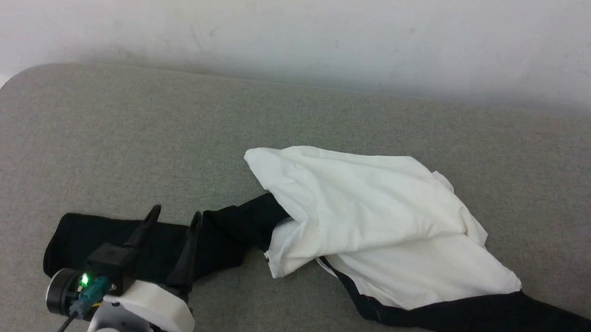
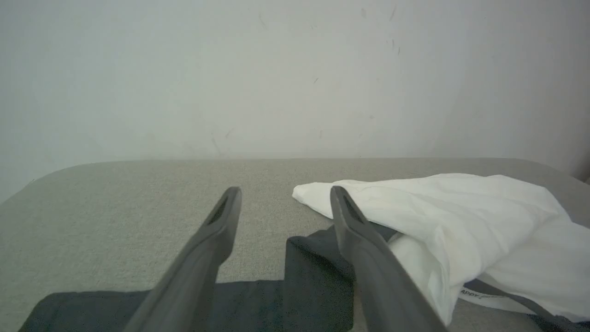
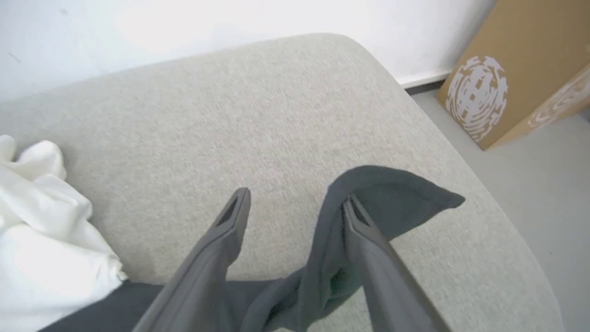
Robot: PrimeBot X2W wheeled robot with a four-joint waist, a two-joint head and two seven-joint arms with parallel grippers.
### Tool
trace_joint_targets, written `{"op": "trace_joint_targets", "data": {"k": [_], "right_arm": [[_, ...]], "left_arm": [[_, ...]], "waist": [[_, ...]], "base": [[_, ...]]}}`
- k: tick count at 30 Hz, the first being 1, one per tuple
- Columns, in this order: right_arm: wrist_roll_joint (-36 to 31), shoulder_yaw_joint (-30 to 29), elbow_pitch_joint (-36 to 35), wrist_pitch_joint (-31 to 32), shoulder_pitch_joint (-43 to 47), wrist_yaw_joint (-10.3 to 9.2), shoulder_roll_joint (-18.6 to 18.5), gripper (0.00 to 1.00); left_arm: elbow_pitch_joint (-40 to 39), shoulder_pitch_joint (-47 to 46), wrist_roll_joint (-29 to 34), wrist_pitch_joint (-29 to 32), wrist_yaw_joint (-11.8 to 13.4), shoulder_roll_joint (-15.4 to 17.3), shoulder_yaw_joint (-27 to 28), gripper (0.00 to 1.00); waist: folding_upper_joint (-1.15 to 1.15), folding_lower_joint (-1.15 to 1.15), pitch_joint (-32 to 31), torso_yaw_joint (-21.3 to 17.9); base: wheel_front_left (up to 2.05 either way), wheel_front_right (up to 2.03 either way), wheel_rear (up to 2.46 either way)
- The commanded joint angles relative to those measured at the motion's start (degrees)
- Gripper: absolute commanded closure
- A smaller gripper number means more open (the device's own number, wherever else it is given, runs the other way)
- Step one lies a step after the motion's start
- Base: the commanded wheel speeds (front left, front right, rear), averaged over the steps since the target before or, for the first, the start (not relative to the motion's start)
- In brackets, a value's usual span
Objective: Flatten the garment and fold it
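Early going. Shirt (image 1: 377, 222) heaped on grey cushion (image 1: 114, 132), black sleeves stretched left and right, white body bunched. Left claw (image 1: 176, 212) spread above left sleeve; right claw (image 3: 295, 196) spread, sleeve end draped on one finger. Flattening and folding yet to do.

Scuffed plain white wall (image 1: 309, 21) behind grey fabric-covered padded worktop (image 1: 116, 116) with rounded corners. Past far right corner, pale grey floor (image 3: 544, 193), brown swirl-printed cardboard box (image 3: 521, 60).

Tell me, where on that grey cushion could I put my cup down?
Bare grey cushion runs along the wall behind the garment, widest at far left. The near edge is crowded: black sleeves stretch both ways, left gripper over one.
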Motion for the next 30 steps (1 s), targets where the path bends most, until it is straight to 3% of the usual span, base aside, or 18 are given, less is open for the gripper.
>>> {"op": "trace_joint_targets", "data": {"k": [1, 4, 6, 7, 12, 18, 23, 24, 25, 27, 30], "right_arm": [[1.5, 1.8, -1.9, -2.0, -0.9, -0.06, 0.6, 0.0], [2.7, 4.2, -5.1, -3.5, -1.2, -0.06, 1.3, 0.0], [4.1, 6.1, -8.5, -4.1, -1.1, -0.06, 2.2, 0.0], [5.2, 7.5, -11.8, -4.0, -0.8, -0.06, 3.2, 0.0], [5.3, 9.6, -17.8, -3.2, 0.4, -0.06, 4.5, 0.0], [6.0, 10.5, -19.0, -4.1, 0.7, -0.06, 4.9, 0.0], [7.6, 11.3, -17.0, -6.1, 0.6, -0.06, 5.0, 0.0], [7.8, 11.6, -16.5, -6.6, 0.6, -0.06, 5.0, 0.0], [7.8, 11.8, -16.1, -7.0, 0.6, -0.06, 5.0, 0.0], [7.9, 12.0, -15.1, -7.8, 0.6, -0.06, 5.0, 0.0], [7.8, 12.2, -13.8, -8.6, 0.7, -0.06, 5.0, 0.0]], "left_arm": [[1.3, -0.4, -0.7, 2.4, 0.7, 0.7, 0.9, 0.0], [2.2, -1.4, -1.2, 6.4, 2.1, 1.6, 2.4, 0.0], [3.4, -2.5, -1.4, 13.6, 2.2, 3.3, 2.9, 0.0], [3.7, -3.9, -1.3, 20.4, 2.2, 5.4, 3.2, 0.0], [4.7, -6.4, -1.1, 36.9, 1.4, 9.9, 2.7, 0.0], [7.5, -9.8, -1.4, 44.4, -0.5, 13.0, -0.2, 0.0], [13.0, -11.6, -6.0, 50.7, -1.7, 15.6, -6.2, 0.0], [13.5, -11.7, -7.7, 51.8, -1.7, 16.6, -8.9, 0.67], [13.6, -12.0, -9.4, 52.4, -1.7, 18.0, -11.3, 1.0], [13.1, -13.1, -12.8, 51.8, -1.7, 20.5, -14.0, 1.0], [12.5, -16.4, -14.0, 45.7, -1.7, 23.7, -13.1, 1.0]], "waist": [[0.0, 0.0, 0.3, -0.3], [0.0, 0.0, 1.0, -0.6], [0.0, 0.0, 2.0, -0.8], [0.0, 0.0, 3.0, -1.2], [0.0, 0.0, 5.5, -2.1], [0.0, 0.0, 8.3, -3.4], [0.0, 0.0, 10.1, -4.8], [0.0, 0.0, 10.3, -5.1], [0.0, 0.0, 10.4, -5.3], [0.0, 0.0, 10.4, -5.7], [0.0, 0.0, 9.6, -6.0]], "base": [[0.0, 0.0, 0.0], [0.0, 0.0, 0.0], [0.0, 0.0, 0.0], [0.0, 0.0, 0.0], [0.0, 0.0, 0.0], [0.0, 0.0, 0.0], [0.0, 0.0, 0.0], [0.0, 0.0, 0.0], [0.0, 0.0, 0.0], [0.0, 0.0, 0.0], [0.0, 0.0, 0.0]]}}
